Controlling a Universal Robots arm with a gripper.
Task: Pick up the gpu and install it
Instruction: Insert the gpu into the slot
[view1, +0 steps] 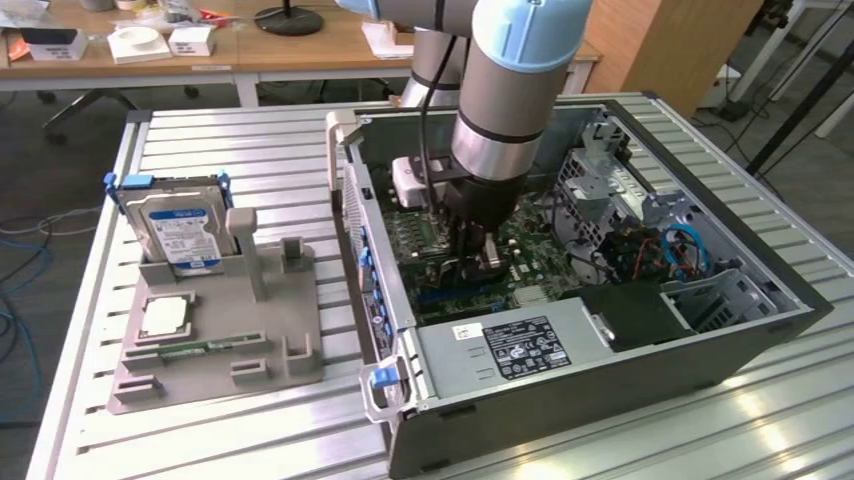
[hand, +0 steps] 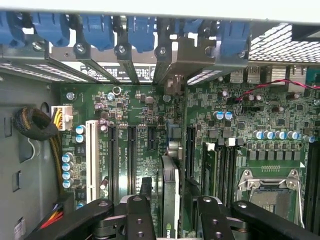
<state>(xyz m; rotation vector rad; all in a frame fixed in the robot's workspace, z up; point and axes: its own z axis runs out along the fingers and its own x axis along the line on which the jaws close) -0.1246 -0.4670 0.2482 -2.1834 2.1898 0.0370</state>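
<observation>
The gpu (hand: 170, 185) stands on edge on the green motherboard (hand: 135, 115) inside the open computer case (view1: 747, 330). I see it edge-on, running toward its silver end bracket (hand: 176, 60) at the case's slot wall. My gripper (hand: 173, 216) straddles the card's near end, one black finger (hand: 137, 215) on each side. A narrow gap shows between each finger and the card, so the gripper is open. In the exterior view the gripper (view1: 470, 262) reaches straight down into the middle of the case.
A grey parts holder (view1: 200, 370) lies on the slatted table at the exterior view's left. It carries a hard drive (view1: 180, 230), a processor (view1: 163, 315) and a memory stick (view1: 200, 348). Blue slot latches (hand: 140, 32), the power supply (view1: 521, 345) and cables (view1: 674, 250) crowd the case.
</observation>
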